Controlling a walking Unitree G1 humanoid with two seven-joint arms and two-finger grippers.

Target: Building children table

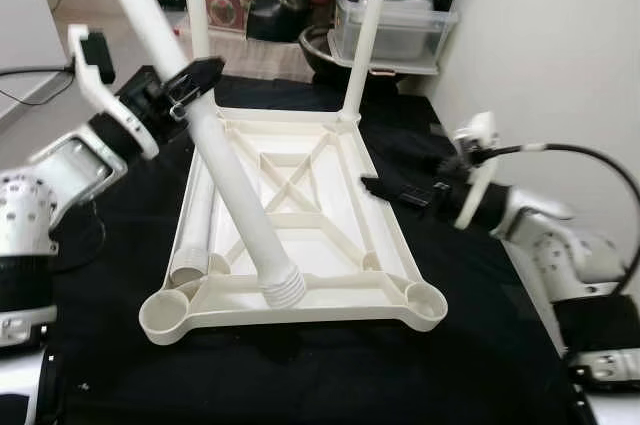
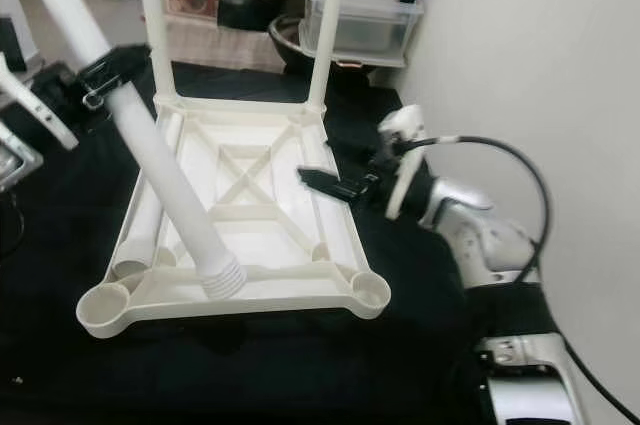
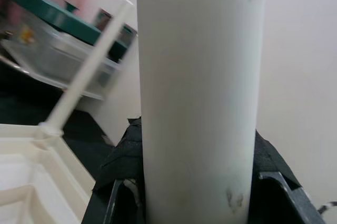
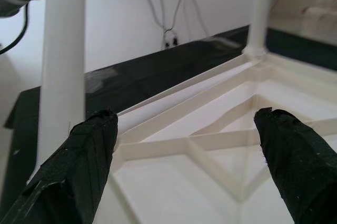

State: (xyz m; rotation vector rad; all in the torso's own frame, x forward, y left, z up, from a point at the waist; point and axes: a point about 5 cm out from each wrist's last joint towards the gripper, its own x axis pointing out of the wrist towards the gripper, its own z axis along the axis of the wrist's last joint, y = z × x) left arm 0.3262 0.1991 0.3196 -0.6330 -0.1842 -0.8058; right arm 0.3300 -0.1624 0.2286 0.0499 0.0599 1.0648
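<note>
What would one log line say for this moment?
left gripper: shut on table leg | right gripper: open beside tabletop | two legs fitted

The upturned tabletop (image 1: 300,215) and the leg (image 1: 235,190) look like smooth cream plastic with a slight sheen. The cloth (image 1: 300,375) beneath is matt black fabric. The right gripper's fingers (image 4: 79,176) appear wrapped in rough black tape.
</note>
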